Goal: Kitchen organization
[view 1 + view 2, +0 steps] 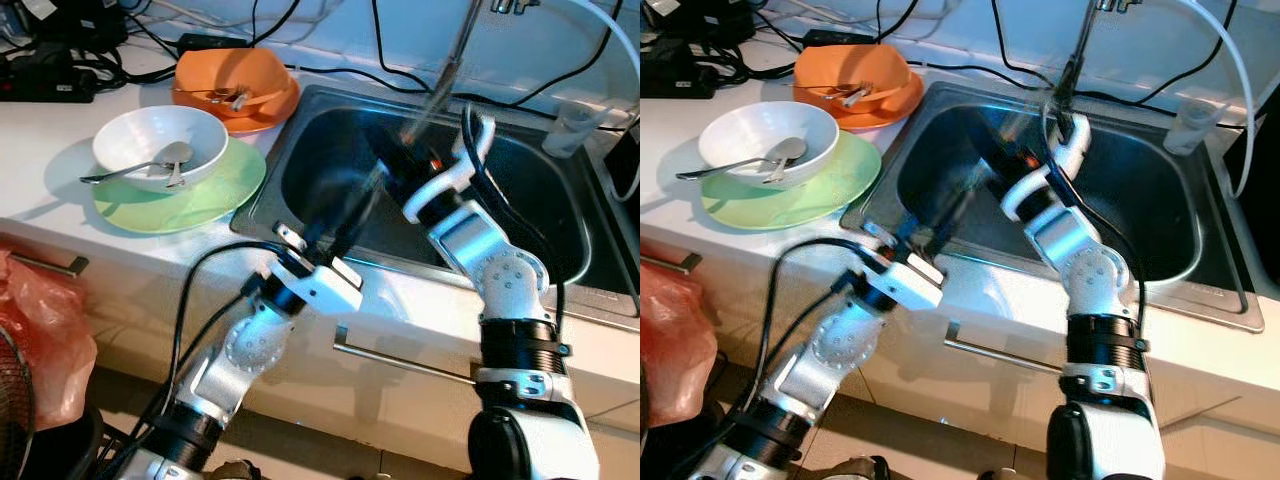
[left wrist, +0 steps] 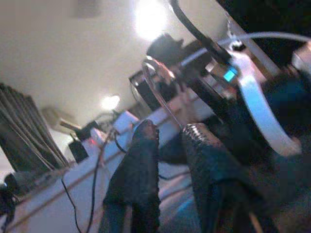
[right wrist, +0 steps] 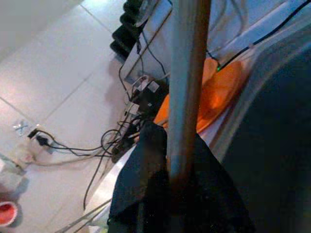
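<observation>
sink point(image 1: 560, 290) | right gripper point(image 3: 165, 160) above its basin, fingers closed on a long rod point(image 3: 187, 73); left gripper point(image 2: 167, 141) over its near rim, slightly parted, empty | bowls point(image 1: 160, 145) left of sink | lower rod slowly, keeping arms apart

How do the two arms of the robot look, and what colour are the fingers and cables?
Both arms are silver-white with rounded joints and black ribbed collars. A black cable runs along the left arm, and another loops beside the right arm, which carries a white bracket and a small orange mark near its wrist. The fingers are long, black and rough-textured.
</observation>
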Tool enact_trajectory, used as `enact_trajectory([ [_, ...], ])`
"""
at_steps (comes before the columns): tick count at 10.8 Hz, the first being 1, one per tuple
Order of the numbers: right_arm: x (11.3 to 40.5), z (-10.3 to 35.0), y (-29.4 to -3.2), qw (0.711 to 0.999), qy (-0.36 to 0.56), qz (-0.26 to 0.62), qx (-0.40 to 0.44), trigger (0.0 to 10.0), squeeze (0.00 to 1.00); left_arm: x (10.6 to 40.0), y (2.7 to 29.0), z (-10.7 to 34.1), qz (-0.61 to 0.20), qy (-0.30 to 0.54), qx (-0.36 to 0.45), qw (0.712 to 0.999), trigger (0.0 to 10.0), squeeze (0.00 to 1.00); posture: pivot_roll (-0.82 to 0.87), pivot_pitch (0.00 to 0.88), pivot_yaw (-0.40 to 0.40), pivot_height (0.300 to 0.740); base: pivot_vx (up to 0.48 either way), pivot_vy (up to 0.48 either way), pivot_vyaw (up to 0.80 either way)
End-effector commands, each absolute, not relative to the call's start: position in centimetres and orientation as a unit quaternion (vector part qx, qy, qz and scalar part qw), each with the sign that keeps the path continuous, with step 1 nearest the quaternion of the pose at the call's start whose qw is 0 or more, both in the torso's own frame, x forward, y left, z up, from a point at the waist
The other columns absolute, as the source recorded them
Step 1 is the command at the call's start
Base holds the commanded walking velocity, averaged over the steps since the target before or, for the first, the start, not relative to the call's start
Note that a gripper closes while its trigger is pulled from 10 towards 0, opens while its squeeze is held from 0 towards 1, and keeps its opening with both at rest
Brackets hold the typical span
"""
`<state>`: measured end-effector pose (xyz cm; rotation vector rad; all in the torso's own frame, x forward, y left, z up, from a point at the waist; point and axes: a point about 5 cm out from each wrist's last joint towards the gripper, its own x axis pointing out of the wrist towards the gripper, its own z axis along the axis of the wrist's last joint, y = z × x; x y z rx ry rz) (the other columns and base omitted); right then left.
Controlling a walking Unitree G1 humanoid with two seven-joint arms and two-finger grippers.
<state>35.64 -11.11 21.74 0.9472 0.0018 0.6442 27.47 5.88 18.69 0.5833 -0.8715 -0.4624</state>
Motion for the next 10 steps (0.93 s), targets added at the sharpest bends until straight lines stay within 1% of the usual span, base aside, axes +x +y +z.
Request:
enact_trajectory([
  [1,35.7,21.4,-11.6,0.845,0.004,0.294,0.448,7.5,0.0,27.3,5.6,19.3,-0.217,-0.427,0.264,0.837,10.0,1.0,-0.02,0.078,-0.076,0.74,0.0,0.0,0.0],
  [2,35.7,21.4,-11.6,0.845,0.004,0.293,0.447,10.0,0.0,27.3,5.6,19.2,-0.217,-0.427,0.262,0.838,10.0,1.0,-0.02,0.078,-0.076,0.74,0.0,0.0,0.0],
  [5,35.8,21.4,-11.4,0.847,0.004,0.29,0.445,10.0,0.0,27.3,5.8,19.2,-0.215,-0.426,0.259,0.84,10.0,1.0,-0.01,0.08,-0.077,0.74,0.0,0.0,0.0],
  [7,36.2,21.3,-11.9,0.857,-0.005,0.27,0.438,10.0,0.0,27.3,6.1,19.3,-0.211,-0.423,0.258,0.842,10.0,1.0,-0.01,0.082,-0.077,0.74,0.0,0.0,0.0],
  [8,36.5,21.4,-12.4,0.866,-0.016,0.25,0.434,10.0,0.0,27.3,6.5,19.6,-0.202,-0.422,0.255,0.846,10.0,1.0,-0.01,0.083,-0.077,0.74,0.0,0.0,0.0],
  [10,37.5,21.4,-13.8,0.903,-0.044,0.183,0.385,10.0,0.0,27.2,7.4,20.0,-0.191,-0.419,0.246,0.853,10.0,1.0,0.0,0.084,-0.074,0.74,0.0,0.0,0.0],
])
